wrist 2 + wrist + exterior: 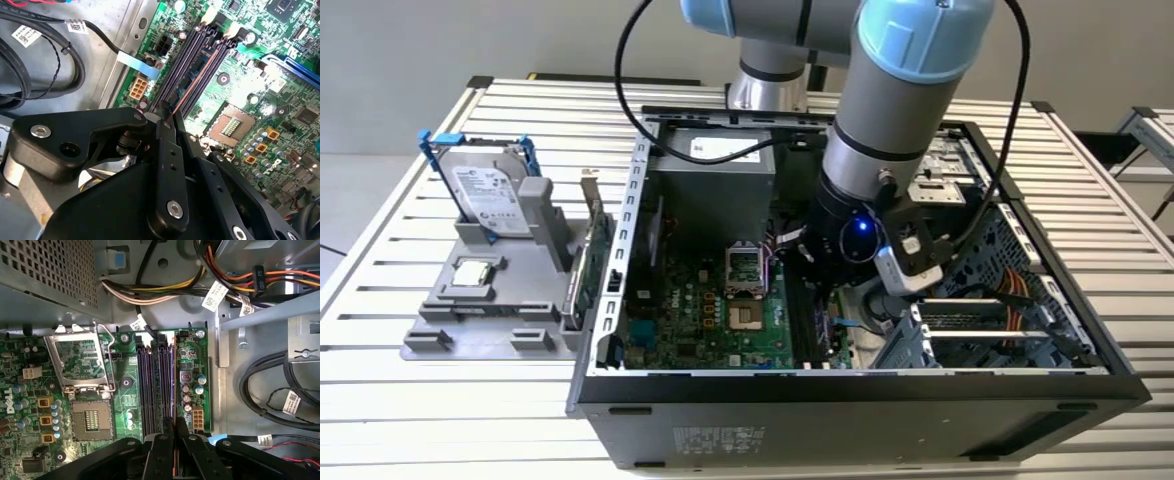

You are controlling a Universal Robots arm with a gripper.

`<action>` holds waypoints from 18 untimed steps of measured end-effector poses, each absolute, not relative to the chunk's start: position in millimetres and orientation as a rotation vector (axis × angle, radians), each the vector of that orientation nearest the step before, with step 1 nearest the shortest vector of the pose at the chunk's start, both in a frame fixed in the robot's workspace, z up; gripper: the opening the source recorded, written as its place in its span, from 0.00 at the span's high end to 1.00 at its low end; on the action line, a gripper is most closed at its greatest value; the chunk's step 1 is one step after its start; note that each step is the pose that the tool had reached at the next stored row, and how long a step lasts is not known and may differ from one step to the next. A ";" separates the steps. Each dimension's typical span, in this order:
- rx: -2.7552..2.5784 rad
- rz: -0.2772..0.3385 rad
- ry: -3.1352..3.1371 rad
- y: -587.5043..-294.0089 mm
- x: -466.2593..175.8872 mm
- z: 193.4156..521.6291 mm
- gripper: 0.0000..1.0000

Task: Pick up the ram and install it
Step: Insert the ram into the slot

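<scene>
Ram [192,82] edge-on between pincer [167,117] fingers, over slots

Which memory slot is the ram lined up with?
The end slot farthest from the CPU socket, it seems; the gripper holds the ram edge-on along it.

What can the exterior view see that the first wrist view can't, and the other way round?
The exterior view brings the grey hard drive standing in a blue-handled holder, the small square silver chip on the grey tray, and the slatted metal table. The first wrist view brings the black gripper shut on the thin dark ram strip by the dark memory slots, plus yellow and orange wires. Both share the green motherboard and its silver processor socket.
</scene>
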State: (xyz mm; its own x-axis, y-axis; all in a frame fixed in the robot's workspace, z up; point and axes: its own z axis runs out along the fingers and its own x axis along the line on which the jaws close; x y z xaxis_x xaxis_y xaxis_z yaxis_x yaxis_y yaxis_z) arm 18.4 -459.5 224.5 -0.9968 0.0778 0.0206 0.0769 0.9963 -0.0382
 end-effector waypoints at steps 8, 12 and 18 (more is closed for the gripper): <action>-0.112 0.058 -3.117 -459.6 19.6 222.7 1.00; -0.103 0.058 -3.117 -460.1 19.6 221.9 1.00; -0.086 0.058 -3.118 -461.5 19.8 221.8 1.00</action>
State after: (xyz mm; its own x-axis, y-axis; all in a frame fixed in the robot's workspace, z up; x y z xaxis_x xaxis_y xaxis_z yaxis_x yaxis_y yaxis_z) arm 19.8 -461.5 221.8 -0.9982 0.0553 0.0211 0.0545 0.9978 -0.0380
